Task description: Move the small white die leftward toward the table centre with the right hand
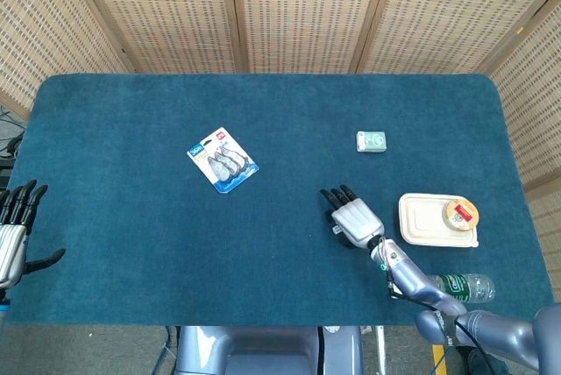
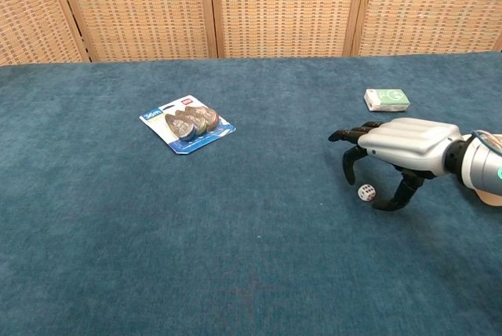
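Note:
The small white die [image 2: 366, 192] lies on the blue table cloth right of centre; in the head view the die [image 1: 336, 229] peeks out at the left edge of my right hand. My right hand [image 2: 400, 144] hovers low over it, palm down, fingers arched. The fingertips [image 2: 349, 171] come down just left of the die and the thumb [image 2: 392, 201] just right of it, with small gaps on both sides. The die sits on the cloth, not lifted. My left hand [image 1: 13, 230] rests open off the table's left edge, fingers spread.
A blister pack [image 2: 188, 124] lies left of centre. A small green-and-white box [image 2: 386, 100] sits behind the right hand. A beige food container [image 1: 437, 219] and a plastic bottle [image 1: 463, 287] stand to the right, near the right arm.

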Robot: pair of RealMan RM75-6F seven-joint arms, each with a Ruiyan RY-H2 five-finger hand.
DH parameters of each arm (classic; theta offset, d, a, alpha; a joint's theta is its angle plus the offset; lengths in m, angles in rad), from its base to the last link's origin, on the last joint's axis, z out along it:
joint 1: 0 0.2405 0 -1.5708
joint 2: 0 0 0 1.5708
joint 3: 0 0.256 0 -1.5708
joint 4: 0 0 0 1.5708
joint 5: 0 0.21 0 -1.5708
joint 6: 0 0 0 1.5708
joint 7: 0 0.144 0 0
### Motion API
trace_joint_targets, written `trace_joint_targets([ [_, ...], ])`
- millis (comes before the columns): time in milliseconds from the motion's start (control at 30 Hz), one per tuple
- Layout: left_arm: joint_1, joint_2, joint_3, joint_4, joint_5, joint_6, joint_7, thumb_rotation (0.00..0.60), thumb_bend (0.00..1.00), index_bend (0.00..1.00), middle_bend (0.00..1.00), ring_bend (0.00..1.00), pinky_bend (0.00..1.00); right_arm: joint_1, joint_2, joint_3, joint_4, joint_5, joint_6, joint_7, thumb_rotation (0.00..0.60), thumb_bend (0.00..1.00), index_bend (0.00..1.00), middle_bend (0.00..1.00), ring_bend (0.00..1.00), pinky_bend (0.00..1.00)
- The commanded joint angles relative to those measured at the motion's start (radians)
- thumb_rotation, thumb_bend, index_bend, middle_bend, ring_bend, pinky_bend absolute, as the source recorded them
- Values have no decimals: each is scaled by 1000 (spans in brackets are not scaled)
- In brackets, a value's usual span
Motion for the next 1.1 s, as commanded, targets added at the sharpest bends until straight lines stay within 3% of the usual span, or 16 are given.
trace_joint_targets([
  [33, 0, 0, 0, 0, 0, -1, 0, 600, 0, 0, 0, 0, 0, 3, -6, -4, 12, 2, -3, 8, 600, 337, 386, 0, 0, 0],
  [433, -1, 3, 0, -3, -3, -3, -1, 600, 0, 0, 0, 0, 0, 12, -22, -7, 31, 6, 0, 15, 600, 472, 491, 0, 0, 0],
  [633, -2, 8, -1, -5, -6, -5, -8, 600, 0, 0, 0, 0, 0, 12, 9, 8, -21, -2, 25, 34, 600, 489, 498, 0, 0, 0],
  [767, -2, 10, -1, -5, -7, -6, -12, 600, 0, 0, 0, 0, 0, 21, 74, 40, -107, -18, 60, 33, 600, 492, 498, 0, 0, 0],
  [867, -2, 11, 0, -6, -6, -5, -14, 600, 0, 0, 0, 0, 0, 35, 152, 94, -205, -7, 93, 5, 600, 489, 498, 0, 0, 0],
  [1100, 1, 19, 0, -8, -5, -2, -28, 600, 0, 0, 0, 0, 0, 75, 293, 196, -360, 121, 116, -120, 600, 489, 498, 0, 0, 0],
])
